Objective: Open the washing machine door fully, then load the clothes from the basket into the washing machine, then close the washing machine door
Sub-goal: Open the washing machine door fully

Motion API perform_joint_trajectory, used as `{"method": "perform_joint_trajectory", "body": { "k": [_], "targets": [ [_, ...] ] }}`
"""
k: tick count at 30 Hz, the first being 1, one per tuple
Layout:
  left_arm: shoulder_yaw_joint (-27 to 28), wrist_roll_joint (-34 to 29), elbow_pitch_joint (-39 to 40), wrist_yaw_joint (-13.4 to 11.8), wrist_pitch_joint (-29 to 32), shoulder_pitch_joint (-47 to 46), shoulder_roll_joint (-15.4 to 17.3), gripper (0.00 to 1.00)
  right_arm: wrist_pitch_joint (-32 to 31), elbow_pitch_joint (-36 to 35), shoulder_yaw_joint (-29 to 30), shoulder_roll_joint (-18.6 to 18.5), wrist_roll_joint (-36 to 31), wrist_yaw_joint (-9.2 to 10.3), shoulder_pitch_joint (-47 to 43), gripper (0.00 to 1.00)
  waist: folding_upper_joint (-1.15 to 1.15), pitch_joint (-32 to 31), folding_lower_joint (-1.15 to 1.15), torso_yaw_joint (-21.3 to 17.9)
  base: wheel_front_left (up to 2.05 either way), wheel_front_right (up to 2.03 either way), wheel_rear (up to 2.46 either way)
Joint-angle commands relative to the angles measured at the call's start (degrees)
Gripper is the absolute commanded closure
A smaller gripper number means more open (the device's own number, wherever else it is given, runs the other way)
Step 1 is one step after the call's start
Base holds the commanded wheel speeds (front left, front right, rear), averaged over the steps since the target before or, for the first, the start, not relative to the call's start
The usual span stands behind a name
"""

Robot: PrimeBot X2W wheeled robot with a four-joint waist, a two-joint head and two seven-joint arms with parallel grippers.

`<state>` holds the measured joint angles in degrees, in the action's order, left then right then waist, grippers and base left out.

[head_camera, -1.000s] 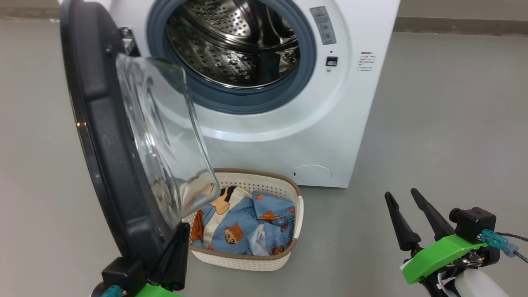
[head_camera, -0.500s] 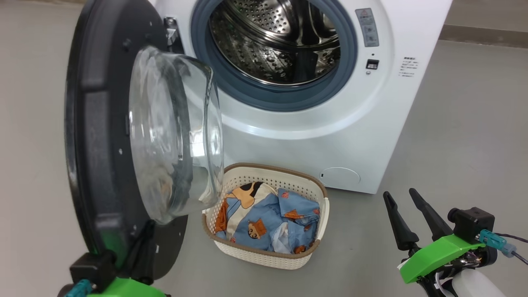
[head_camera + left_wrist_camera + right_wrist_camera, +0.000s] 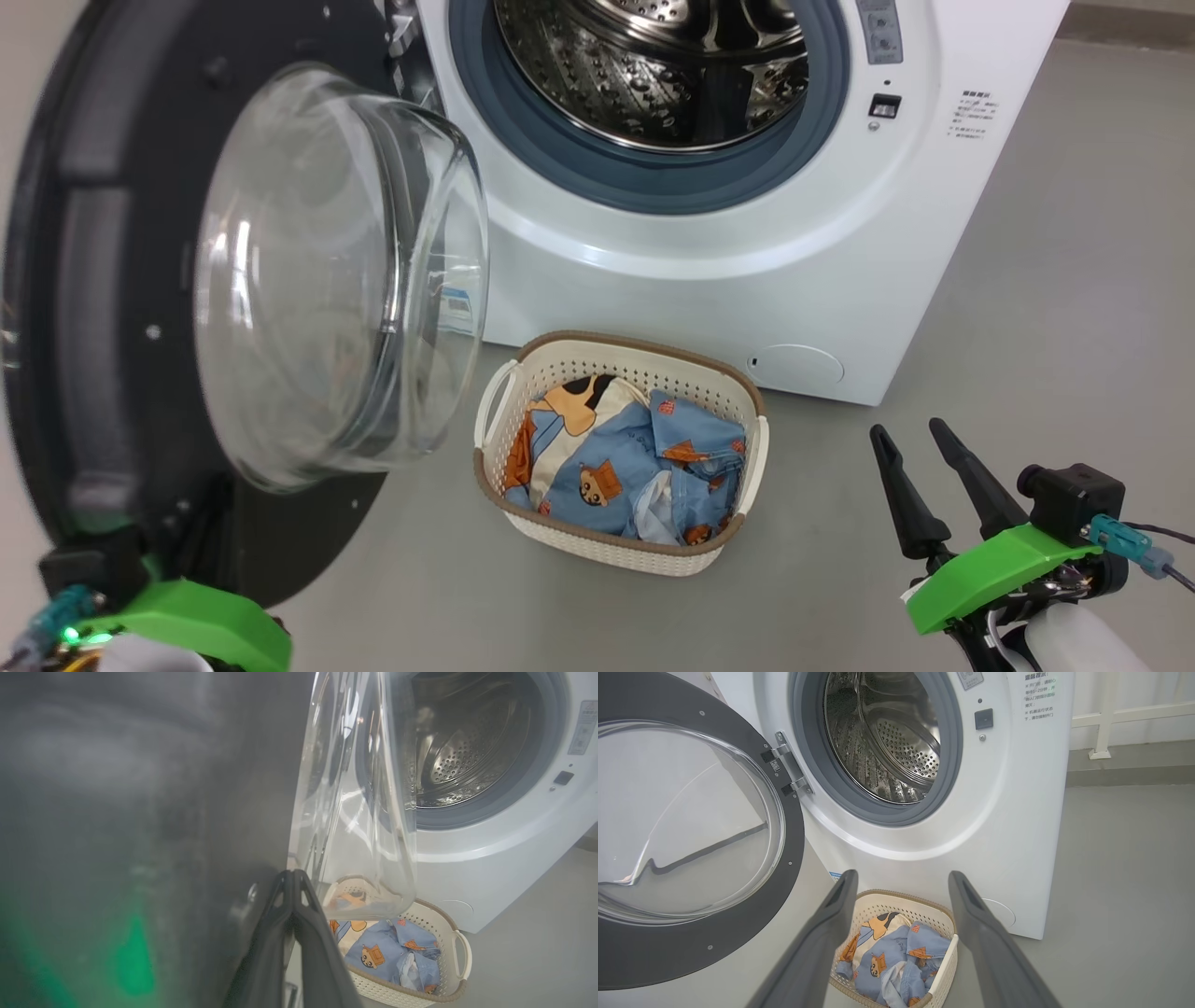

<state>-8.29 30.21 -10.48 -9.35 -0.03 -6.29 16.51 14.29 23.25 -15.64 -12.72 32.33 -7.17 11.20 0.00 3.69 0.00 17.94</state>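
The washing machine point(image 3: 747, 280) stands with its steel drum point(image 3: 653, 65) exposed. The washing machine door point(image 3: 103, 308) hangs swung wide to the left, its glass bowl point(image 3: 336, 280) bulging toward me. My left gripper point(image 3: 293, 875) is shut, its tips against the lower inner face of the door's black rim point(image 3: 140, 788). The basket point(image 3: 597, 541) sits on the floor before the machine, and the clothes point(image 3: 625, 457) lie inside it. My right gripper point(image 3: 907, 428) is open and empty at the lower right, and in the right wrist view the basket point(image 3: 878, 896) shows beyond its fingers.
Grey floor point(image 3: 1074, 308) stretches to the right of the machine. A white railing post point(image 3: 1101, 728) stands by the wall behind it. The open door takes up the space at the left, next to the basket.
The head camera has shifted. The door has swung further open to the left, with my shut left gripper staying at its lower rim. The right gripper has shifted slightly.
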Motion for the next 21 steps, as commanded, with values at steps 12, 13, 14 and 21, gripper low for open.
{"method": "perform_joint_trajectory", "body": {
  "k": [12,13,14,21],
  "targets": [
    [8.7,3.0,-6.6,-1.2,0.3,-8.6,7.0,1.0,0.7,-1.9,0.1,-0.1,-0.4,-0.32,2.6,0.0,0.0,3.9,0.0,1.5,0.0,0.0,0.0],
    [8.9,3.1,-7.5,-1.0,0.2,-9.4,7.3,1.0,0.7,-1.9,0.1,-0.1,-0.4,-0.32,2.8,0.0,0.0,4.2,0.0,1.7,0.0,0.0,0.0],
    [9.0,3.2,-8.4,-0.8,0.2,-10.2,7.7,1.0,0.7,-1.9,0.2,-0.1,-0.4,-0.32,3.0,0.0,0.0,4.4,0.0,1.9,0.0,0.0,0.0],
    [9.6,3.3,-15.0,0.3,-0.5,-15.8,9.7,1.0,0.7,-2.0,0.4,-0.5,-0.5,-0.32,4.1,0.0,0.0,6.1,0.0,3.3,0.0,0.0,0.0]
  ]
}}
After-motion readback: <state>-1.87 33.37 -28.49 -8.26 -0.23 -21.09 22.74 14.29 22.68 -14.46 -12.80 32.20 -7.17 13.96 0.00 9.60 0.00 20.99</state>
